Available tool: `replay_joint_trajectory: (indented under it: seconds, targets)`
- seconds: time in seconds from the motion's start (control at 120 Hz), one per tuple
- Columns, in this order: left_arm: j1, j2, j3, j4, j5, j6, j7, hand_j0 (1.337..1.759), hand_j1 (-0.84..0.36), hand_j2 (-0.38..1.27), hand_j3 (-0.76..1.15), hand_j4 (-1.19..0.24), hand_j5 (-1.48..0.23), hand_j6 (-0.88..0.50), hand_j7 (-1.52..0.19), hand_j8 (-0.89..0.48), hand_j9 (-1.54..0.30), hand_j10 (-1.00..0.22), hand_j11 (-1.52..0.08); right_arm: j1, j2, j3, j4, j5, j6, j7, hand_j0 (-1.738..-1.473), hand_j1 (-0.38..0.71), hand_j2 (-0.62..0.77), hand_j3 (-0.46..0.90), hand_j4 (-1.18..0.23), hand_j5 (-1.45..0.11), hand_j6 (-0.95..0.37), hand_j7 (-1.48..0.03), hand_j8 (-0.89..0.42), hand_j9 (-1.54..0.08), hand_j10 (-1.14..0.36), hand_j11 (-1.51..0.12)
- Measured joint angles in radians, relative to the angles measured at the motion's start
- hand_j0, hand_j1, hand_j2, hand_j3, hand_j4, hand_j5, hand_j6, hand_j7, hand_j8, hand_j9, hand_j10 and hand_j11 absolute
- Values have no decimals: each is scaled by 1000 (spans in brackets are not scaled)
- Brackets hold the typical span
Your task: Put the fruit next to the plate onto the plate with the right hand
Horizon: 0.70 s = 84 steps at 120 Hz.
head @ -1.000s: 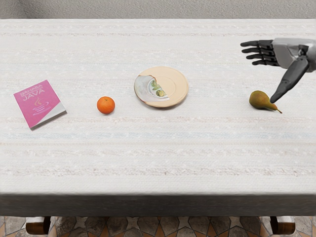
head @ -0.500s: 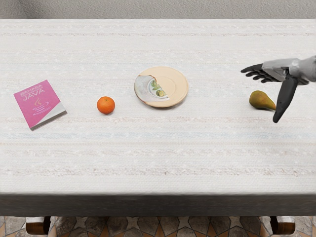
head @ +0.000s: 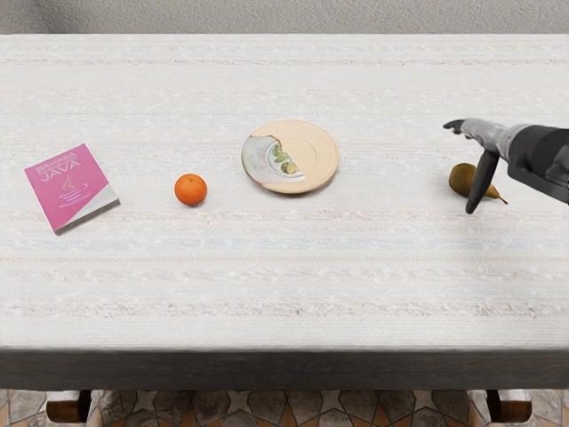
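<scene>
The right hand [head: 491,140] comes in from the right edge and hangs over the pear [head: 460,178], which lies on the worktop [head: 284,267] well to the right of the plate [head: 325,148]. The fingers [head: 462,126] are close together and reach left, holding nothing; the thumb points down and crosses the pear's right half in this view, and I cannot tell whether it touches the fruit. The pear's stem end shows just right of the thumb. An orange [head: 190,189] sits near the plate on its left, closer to it than the pear. A pink book [head: 69,185] lies at the far left. The plate has a small picture on its left part
</scene>
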Motion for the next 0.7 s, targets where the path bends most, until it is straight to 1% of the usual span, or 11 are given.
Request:
replay_joint_trajectory:
  seconds: [0.133,0.325,0.383,0.558,0.7]
  targets:
    - [0,0,0,0,0,0,0,1658,349,0,0,0,0,0,0,0,0,0,0,-10,54,-26,-77,-33,-22,-1,-1658,-215,-21,0,-118,-148,-121,-147,-119,-148,-117,-147]
    - [0,0,0,0,0,0,0,1658,349,0,0,0,0,0,0,0,0,0,0,-14,83,-72,-106,-52,-124,-2,-1658,-129,-34,0,-190,-241,-192,-241,-191,-241,-189,-241]
    - [0,0,0,0,0,0,0,1658,349,0,0,0,0,0,0,0,0,0,0,-18,90,-77,-115,-60,-152,-2,-1658,-114,-37,0,-203,-258,-205,-257,-203,-258,-202,-257]
    - [1,0,0,0,0,0,0,1658,349,0,0,0,0,0,0,0,0,0,0,-37,157,-91,-200,-104,-181,-2,-1658,-88,-41,0,-224,-286,-226,-285,-224,-285,-223,-285]
    - [0,0,0,0,0,0,0,1658,349,0,0,0,0,0,0,0,0,0,0,-39,176,-116,-243,-112,-185,-2,-1658,-78,-42,0,-232,-297,-234,-296,-233,-296,-231,-296]
